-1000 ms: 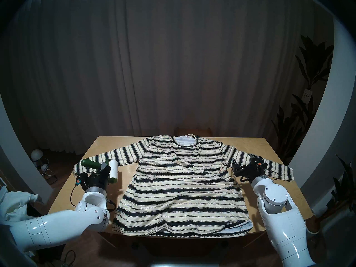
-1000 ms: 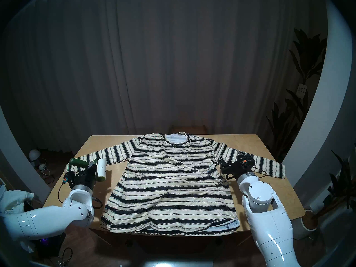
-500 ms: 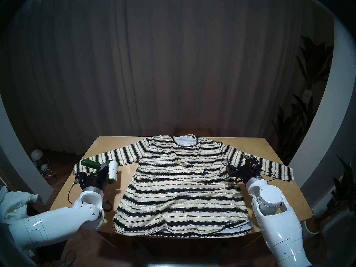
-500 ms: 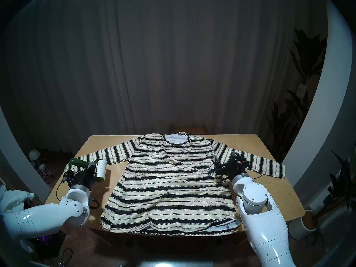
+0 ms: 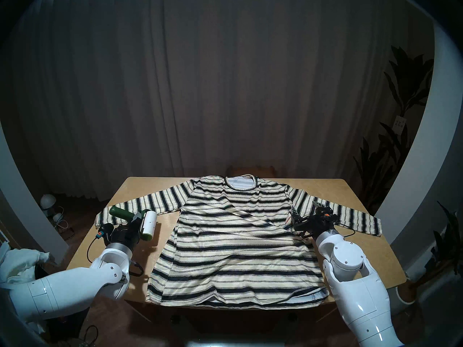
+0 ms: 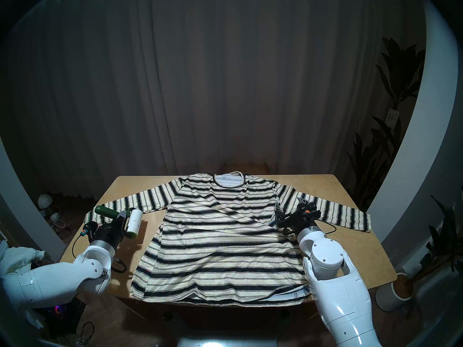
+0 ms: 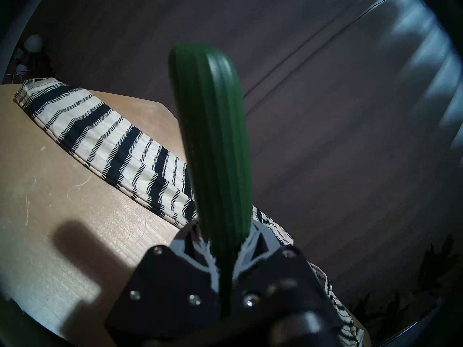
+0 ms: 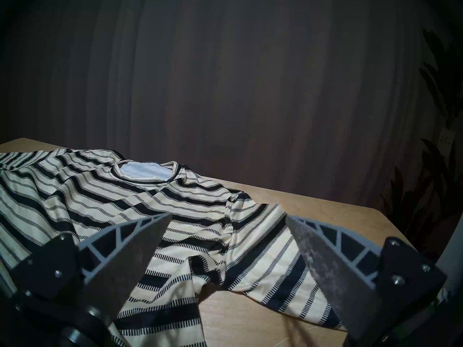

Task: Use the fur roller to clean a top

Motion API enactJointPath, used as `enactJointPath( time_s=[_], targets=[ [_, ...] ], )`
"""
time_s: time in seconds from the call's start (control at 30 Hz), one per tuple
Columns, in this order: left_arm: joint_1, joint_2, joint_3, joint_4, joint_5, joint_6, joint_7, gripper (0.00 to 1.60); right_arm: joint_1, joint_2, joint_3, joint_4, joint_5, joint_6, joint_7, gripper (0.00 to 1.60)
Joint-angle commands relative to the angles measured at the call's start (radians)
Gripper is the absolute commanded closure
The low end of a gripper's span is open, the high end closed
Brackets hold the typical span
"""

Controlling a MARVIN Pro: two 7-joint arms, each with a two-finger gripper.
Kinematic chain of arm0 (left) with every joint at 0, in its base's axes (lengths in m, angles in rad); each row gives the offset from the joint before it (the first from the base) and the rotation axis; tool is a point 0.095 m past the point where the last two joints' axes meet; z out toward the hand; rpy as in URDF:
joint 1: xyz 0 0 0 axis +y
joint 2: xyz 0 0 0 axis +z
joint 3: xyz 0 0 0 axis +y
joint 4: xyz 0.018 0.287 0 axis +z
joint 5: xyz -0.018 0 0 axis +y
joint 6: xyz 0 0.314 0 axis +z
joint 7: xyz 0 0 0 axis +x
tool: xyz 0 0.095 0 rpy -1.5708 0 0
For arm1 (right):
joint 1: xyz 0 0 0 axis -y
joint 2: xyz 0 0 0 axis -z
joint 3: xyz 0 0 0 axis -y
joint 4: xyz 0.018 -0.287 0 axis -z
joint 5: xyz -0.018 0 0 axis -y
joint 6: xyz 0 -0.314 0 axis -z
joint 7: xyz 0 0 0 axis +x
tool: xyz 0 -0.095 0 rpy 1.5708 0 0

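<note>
The top (image 5: 238, 238), striped cream and black, lies flat on the wooden table (image 5: 350, 196) with both sleeves spread; it also shows in the other head view (image 6: 220, 238). My left gripper (image 5: 136, 217) is shut on the fur roller (image 5: 150, 222) where the dark green handle (image 7: 215, 151) meets the frame. It holds the white roll (image 6: 134, 222) above bare table, between the top's left sleeve (image 7: 100, 143) and its body. My right gripper (image 5: 306, 210) is open and empty, just above the top's right armpit (image 8: 205, 258).
A plain white cloth (image 5: 20, 263) is heaped off the table at the left. Potted plants (image 5: 400, 138) stand at the right, a small white lamp (image 5: 47, 201) sits on the floor at the left, and a dark curtain hangs behind the table.
My right gripper has moved left, from over the right sleeve to over the armpit. My left gripper has shifted the roller slightly right, toward the top's body.
</note>
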Motion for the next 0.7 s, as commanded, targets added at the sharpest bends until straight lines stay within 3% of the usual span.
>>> enactJointPath(
  time_s=[0.0,0.67],
  targets=[
    [0.011,-0.001,-0.023,0.007,-0.047,0.031,-0.097,1.60,0.012,-0.003,-0.011,-0.034,-0.009,-0.002,-0.005,0.00],
    [0.047,-0.049,-0.098,0.106,-0.270,0.132,-0.333,1.60,0.042,-0.013,-0.034,-0.065,-0.029,0.001,-0.047,0.00]
  ],
)
